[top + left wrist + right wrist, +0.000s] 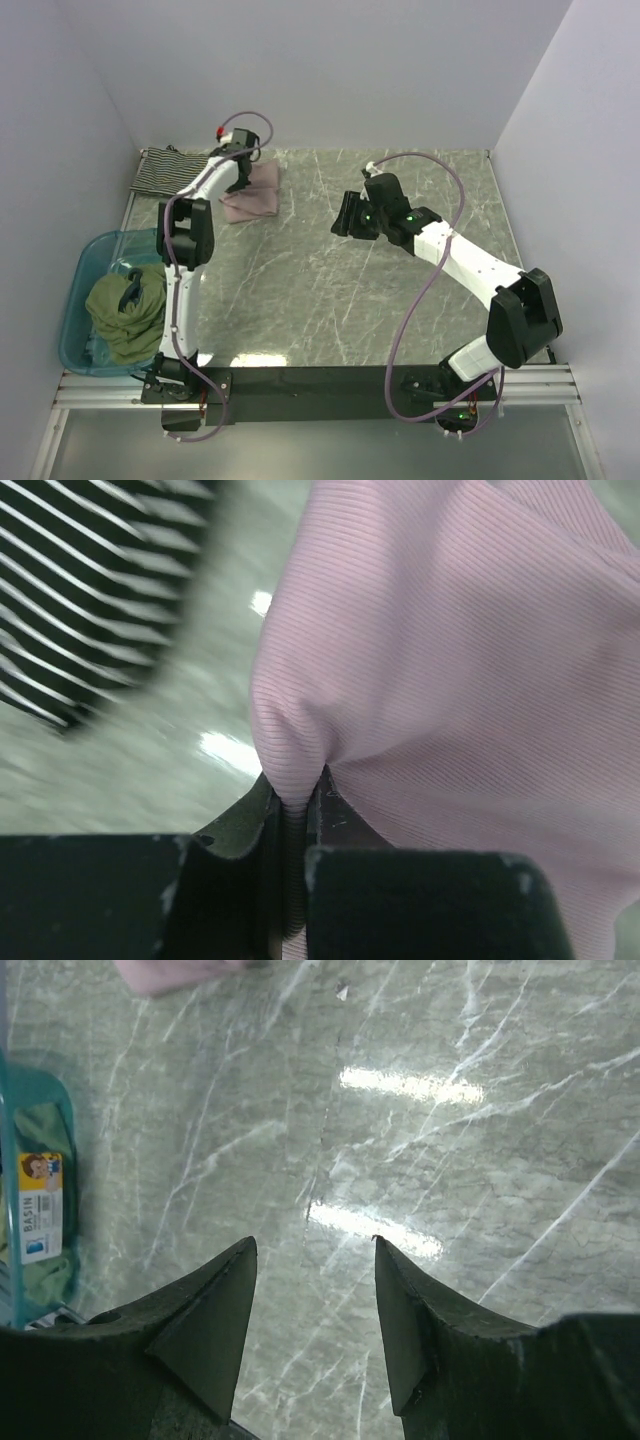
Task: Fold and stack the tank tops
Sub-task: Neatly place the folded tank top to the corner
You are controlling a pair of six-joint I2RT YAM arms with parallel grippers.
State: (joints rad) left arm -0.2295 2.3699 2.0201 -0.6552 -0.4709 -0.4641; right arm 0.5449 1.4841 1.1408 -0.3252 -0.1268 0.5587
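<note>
we see the left gripper (295, 805) pinched tight on a fold of the mauve-pink tank top (450, 680). in the left wrist view the ribbed cloth is drawn into a narrow ridge between the two dark fingers, which stand almost together with only fabric between them. from above, this top lies as a small bunched piece at the far left part of the table (330, 290), with the left arm stretched out over its left edge.

to its left, in the far left corner, lies the black-and-white striped tank top (163, 170), spread flat by the wall. the two garments are near each other, but we cannot tell whether they touch.

the olive-green tank top (125, 310) sits crumpled in the translucent blue tub (80, 270) at the left side of the table.

the right gripper (314, 1250) hangs over bare marble-patterned table near the middle, its fingers apart and holding nothing, well apart from all three tops. in the right wrist view a corner of the pink top shows at the upper edge, and the tub, with a yellow-and-white label (40, 1205) on its wall, shows at the left edge.
</note>
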